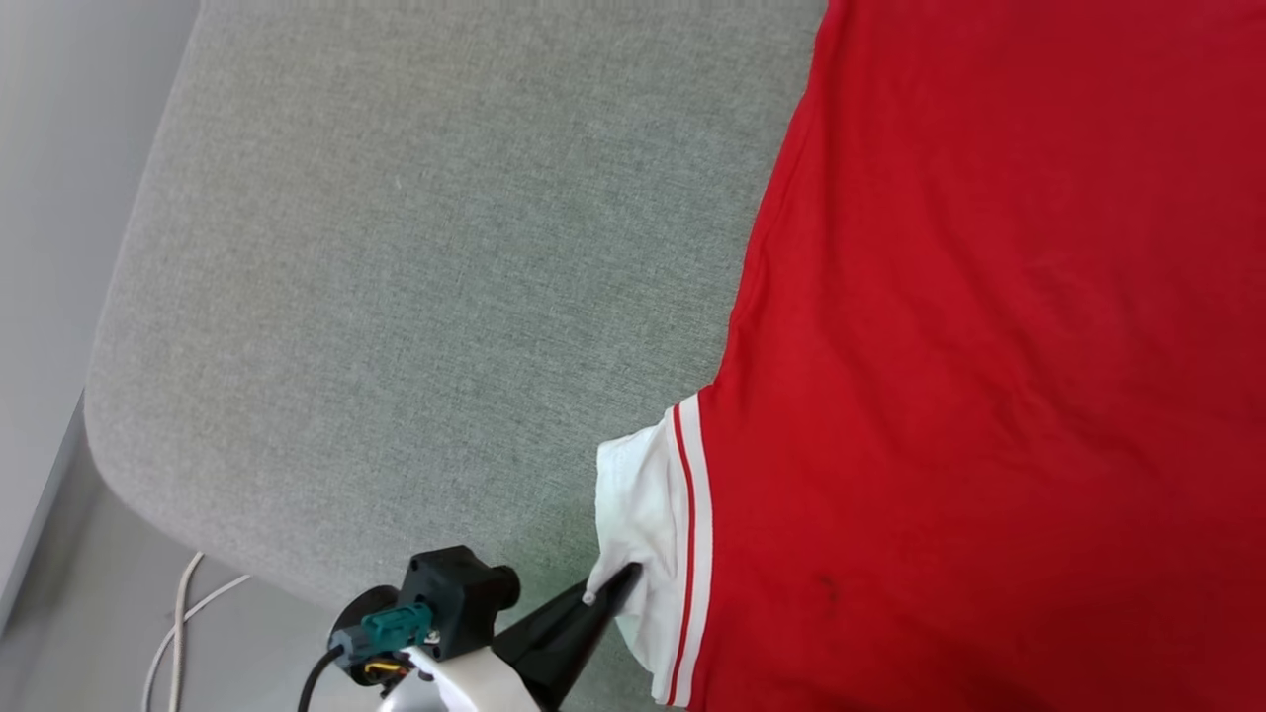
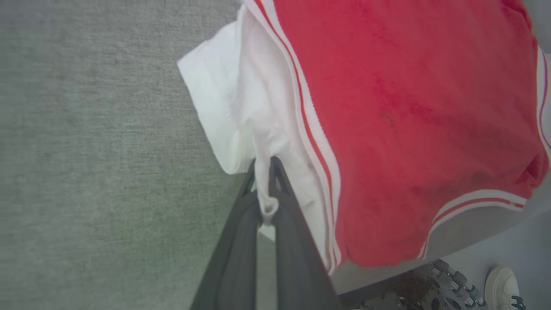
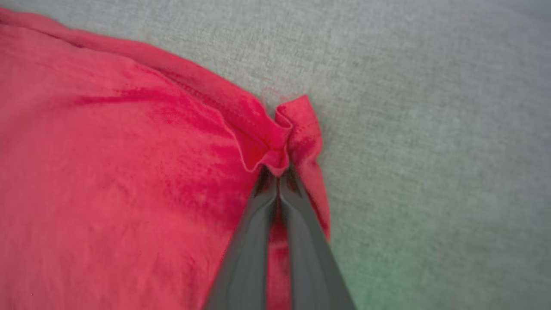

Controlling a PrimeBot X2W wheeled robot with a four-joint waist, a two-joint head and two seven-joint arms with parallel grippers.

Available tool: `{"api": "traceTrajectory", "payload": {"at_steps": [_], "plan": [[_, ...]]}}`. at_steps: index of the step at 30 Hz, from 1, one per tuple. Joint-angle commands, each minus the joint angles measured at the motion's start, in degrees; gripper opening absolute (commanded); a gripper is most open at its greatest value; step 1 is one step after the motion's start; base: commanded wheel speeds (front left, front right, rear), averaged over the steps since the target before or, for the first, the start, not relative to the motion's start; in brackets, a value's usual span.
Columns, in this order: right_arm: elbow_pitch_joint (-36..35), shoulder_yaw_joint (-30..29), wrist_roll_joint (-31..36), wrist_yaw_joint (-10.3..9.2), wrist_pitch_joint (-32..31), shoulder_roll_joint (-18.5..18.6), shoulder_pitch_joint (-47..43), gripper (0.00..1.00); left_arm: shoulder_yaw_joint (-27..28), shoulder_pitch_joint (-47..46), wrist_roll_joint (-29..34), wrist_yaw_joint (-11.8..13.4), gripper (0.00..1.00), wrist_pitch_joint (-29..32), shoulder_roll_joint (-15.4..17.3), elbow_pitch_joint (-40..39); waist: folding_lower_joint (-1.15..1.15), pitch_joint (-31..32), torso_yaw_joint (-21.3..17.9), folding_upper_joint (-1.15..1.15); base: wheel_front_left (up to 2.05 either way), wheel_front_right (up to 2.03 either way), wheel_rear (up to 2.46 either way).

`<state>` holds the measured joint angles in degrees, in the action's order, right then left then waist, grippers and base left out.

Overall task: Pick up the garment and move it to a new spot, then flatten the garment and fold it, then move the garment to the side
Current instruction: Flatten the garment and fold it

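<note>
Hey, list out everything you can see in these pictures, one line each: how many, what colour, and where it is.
garment: one, red with a white sleeve and red-white striped trim, spread on the right part of the padded surface.
padded surface: one, grey woven fabric, under the garment, bare at the left of the head view.
cable: one as far as I can tell, white, on the floor off the surface's lower-left corner.
shoe: one, white, on the floor at the lower right of the left wrist view.
left tool: one, dark, shut on the garment's white sleeve.
right tool: one, dark, shut on a bunched red edge of the garment.
</note>
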<state>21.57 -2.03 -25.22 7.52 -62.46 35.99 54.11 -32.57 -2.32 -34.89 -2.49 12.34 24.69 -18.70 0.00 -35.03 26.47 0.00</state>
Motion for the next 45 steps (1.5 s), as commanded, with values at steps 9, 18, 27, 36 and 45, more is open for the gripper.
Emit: {"api": "traceTrajectory", "payload": {"at_steps": [9, 18, 27, 36, 45], "plan": [[3.57, 0.93, -2.06, -0.08, 1.1, -2.56, -12.56, 0.0, 3.01, 1.31, -0.81, 1.54, 0.0, 0.29, 3.19, 1.46, 0.0, 8.87, -8.17, 0.0, 0.0, 0.0, 0.0], [-1.36, 2.9, -9.42, -0.07, 6.26, -5.31, -25.78, 0.0, 7.0, 3.93, -3.8, 2.85, 0.0, -0.24, 6.18, 3.93, 0.0, 17.65, -18.2, 0.0, 0.0, 0.0, 0.0], [-10.98, 4.41, -12.97, -0.05, 8.66, -5.08, -39.39, 0.0, 8.95, 7.06, -5.35, 4.53, 0.0, -1.59, 6.6, 4.68, 0.0, 22.61, -24.16, 0.0, 0.0, 0.0, 0.0], [-16.19, 3.07, -14.76, -0.05, 9.91, -7.66, -51.94, 0.0, 10.07, 8.85, -6.43, 5.46, 0.0, -3.46, 6.09, 5.46, 0.0, 25.13, -27.45, 0.0, 0.0, 0.0, 0.0], [-15.05, 3.1, -15.46, -0.05, 11.89, -8.74, -55.05, 0.0, 9.69, 8.5, -6.15, 5.23, 0.0, -3.56, 6.3, 5.83, 0.0, 25.75, -28.09, 0.0, 0.0, 0.0, 0.0]]}}
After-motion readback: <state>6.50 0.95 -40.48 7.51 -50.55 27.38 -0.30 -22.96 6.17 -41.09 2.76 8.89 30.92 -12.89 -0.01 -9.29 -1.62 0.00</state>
